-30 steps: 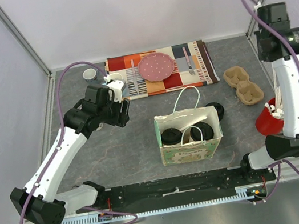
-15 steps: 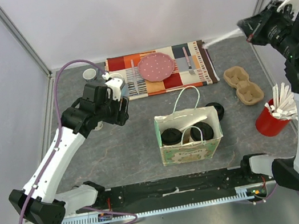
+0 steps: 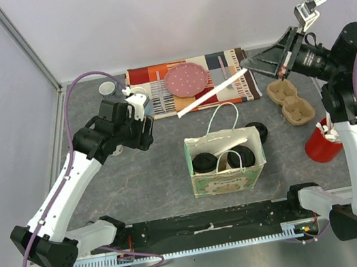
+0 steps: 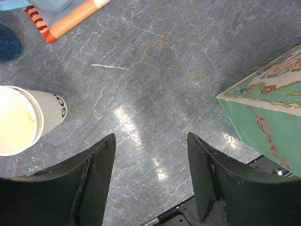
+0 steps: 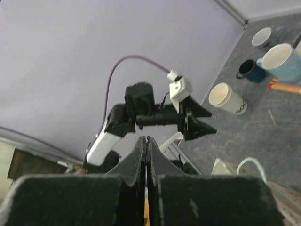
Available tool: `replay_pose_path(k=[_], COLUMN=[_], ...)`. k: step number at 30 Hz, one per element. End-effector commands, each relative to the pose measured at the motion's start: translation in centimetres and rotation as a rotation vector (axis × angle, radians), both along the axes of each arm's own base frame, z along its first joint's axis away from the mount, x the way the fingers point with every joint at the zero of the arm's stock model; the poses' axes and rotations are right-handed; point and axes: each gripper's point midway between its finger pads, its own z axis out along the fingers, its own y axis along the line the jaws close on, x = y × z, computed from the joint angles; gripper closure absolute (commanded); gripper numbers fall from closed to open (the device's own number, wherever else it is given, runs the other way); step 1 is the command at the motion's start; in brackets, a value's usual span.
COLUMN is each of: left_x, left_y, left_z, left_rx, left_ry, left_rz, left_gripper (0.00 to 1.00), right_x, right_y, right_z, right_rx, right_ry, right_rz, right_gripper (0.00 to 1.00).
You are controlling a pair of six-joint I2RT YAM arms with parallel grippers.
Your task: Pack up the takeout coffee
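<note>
One cream-white paper cup (image 4: pixel 23 120) with dark lettering stands open-topped on the grey table, left of my left gripper (image 4: pixel 150 139). That gripper hangs open above bare table with nothing between its fingers. The same cup (image 5: pixel 228 99) shows in the right wrist view; in the top view my left arm mostly hides it. A printed paper bag (image 3: pixel 227 174) stands mid-table with black lids (image 3: pixel 204 162) and white shapes in its mouth. Another black lid (image 3: pixel 258 132) lies by the bag's right side. My right gripper (image 3: pixel 247 63) is raised, shut on a white straw (image 3: pixel 209 93) that slants over the placemat.
A red cup of straws (image 3: pixel 320 144) and a cardboard cup carrier (image 3: pixel 290 100) sit at the right. A patterned placemat (image 3: pixel 239 85) at the back carries a pink plate (image 3: pixel 187 79) and a fork (image 3: pixel 225 73). Small mugs (image 3: pixel 107 88) stand back left.
My right arm has swung up from the red cup and turned left, carrying a white straw out over the placemat. The left arm has not moved.
</note>
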Motion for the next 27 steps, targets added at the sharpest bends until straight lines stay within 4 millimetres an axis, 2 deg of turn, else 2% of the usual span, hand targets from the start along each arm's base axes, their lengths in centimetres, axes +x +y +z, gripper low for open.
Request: replay_pose_path(k=[1,2,3,6,7,8,9,10,12,16,20,22,25,27], left_x=[0.7,0.7,0.8,0.8,0.8,0.8,0.8,0.8,0.7,0.7,0.7,0.8,0.7,0.7], left_y=[-0.5,-0.4,-0.4,-0.4,-0.4,-0.3,-0.3,-0.2,-0.2,-0.2,-0.1,-0.1,0.0,0.0], left_z=[1.7,1.7,1.7,1.6,1.7,1.6,1.6,1.6,1.5,1.5,1.4,1.3,1.2,1.2], left_rx=[-0.017,-0.016,-0.014,-0.011,-0.013,-0.01,-0.009,-0.007,-0.006,-0.002,-0.001,0.002,0.005,0.005], left_ry=[-0.044,-0.045,-0.045,-0.045,-0.047,-0.047,-0.046,-0.048,-0.046,-0.046,-0.043,-0.045,-0.043,-0.043], left_rz=[-0.027,-0.024,-0.028,-0.026,-0.026,-0.026,-0.024,-0.02,-0.022,-0.024,-0.019,-0.018,-0.016,-0.016], left_gripper=[0.32,0.32,0.32,0.32,0.32,0.32,0.32,0.32,0.32,0.32,0.32,0.32,0.32,0.32], right_x=[-4.9,-5.0,-4.9,-5.2,-5.0,-5.6,-5.0,-5.5,-5.0,-4.1,-4.5,-4.0,-4.1,-3.9], right_y=[1.1,0.9,0.8,0.7,0.5,0.2,-0.3,-0.8,-1.2,-1.4,-0.3,0.5,1.3,1.3], right_z=[-1.0,-2.3,-2.5,-4.7,-5.6,-7.3,-8.0,-9.5,-10.6,-11.4,-12.7,-11.8,-11.8,-12.5], right_rx=[-0.067,-0.087,-0.136,-0.172,-0.226,-0.258,-0.315,-0.379,-0.415,-0.413,-0.364,-0.324,-0.301,-0.319], right_ry=[-0.01,0.053,0.005,0.093,0.056,0.133,0.14,0.158,0.177,0.172,0.199,0.144,0.14,0.155], right_rz=[0.164,0.155,0.154,0.175,0.17,0.168,0.123,0.125,0.104,0.073,0.081,0.072,0.065,0.05], right_gripper=[1.0,1.0,1.0,1.0,1.0,1.0,1.0,1.0,1.0,1.0,1.0,1.0,1.0,0.97])
